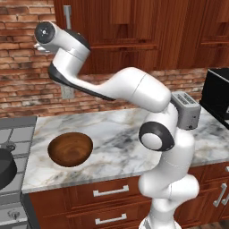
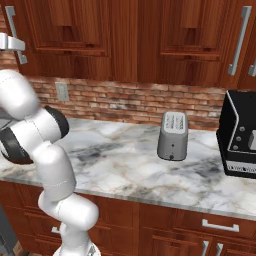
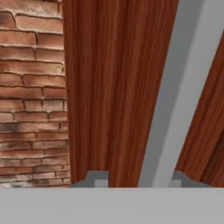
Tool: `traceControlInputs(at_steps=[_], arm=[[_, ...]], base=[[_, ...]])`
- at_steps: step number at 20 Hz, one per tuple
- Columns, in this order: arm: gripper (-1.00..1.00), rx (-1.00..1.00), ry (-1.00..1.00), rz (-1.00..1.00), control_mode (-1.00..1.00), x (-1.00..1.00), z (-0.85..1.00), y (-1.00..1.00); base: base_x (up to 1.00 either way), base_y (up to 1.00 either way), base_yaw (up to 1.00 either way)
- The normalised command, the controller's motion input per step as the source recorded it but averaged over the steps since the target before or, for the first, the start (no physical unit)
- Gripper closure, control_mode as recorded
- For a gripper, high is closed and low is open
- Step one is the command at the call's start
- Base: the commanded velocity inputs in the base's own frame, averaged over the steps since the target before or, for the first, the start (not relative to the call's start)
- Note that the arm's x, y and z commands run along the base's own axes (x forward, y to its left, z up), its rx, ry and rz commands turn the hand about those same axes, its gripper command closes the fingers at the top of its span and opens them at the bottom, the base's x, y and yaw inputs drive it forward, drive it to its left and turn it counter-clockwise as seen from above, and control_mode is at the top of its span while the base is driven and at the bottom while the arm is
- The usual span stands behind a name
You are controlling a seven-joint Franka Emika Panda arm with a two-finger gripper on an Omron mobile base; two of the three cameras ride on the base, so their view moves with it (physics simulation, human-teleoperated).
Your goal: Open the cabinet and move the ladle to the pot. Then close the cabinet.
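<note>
The cabinet (image 1: 116, 36) hangs closed above the counter, reddish-brown with a long silver bar handle (image 3: 175, 96). My gripper (image 3: 137, 179) is raised to that handle, and the bar runs between its two fingertips. The right tip is against the bar and the left tip (image 3: 97, 178) stands a little apart from it, so the jaws are open around the handle. In the left base view the handle (image 1: 67, 15) shows just above my hand. The dark pot (image 1: 4, 169) sits on the stove at the left edge. The ladle is hidden.
A brown wooden bowl (image 1: 70, 149) lies on the marble counter (image 1: 116, 134) near the stove (image 1: 15, 129). A grey toaster (image 2: 173, 135) and a black appliance (image 2: 240, 135) stand further right. A brick wall (image 3: 30, 87) borders the cabinet on the left.
</note>
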Motion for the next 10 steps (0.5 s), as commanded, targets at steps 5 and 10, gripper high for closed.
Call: traceControlInputs(at_steps=[5, 10], arm=[[1.00, 0.10, 0.00, 0.00, -1.00, 0.09, -0.04, -0.52], [1.00, 0.16, -0.05, 0.00, -1.00, -0.07, 0.00, -0.81]], base=[[0.00, 0.00, 0.00], [0.00, 0.00, 0.00]])
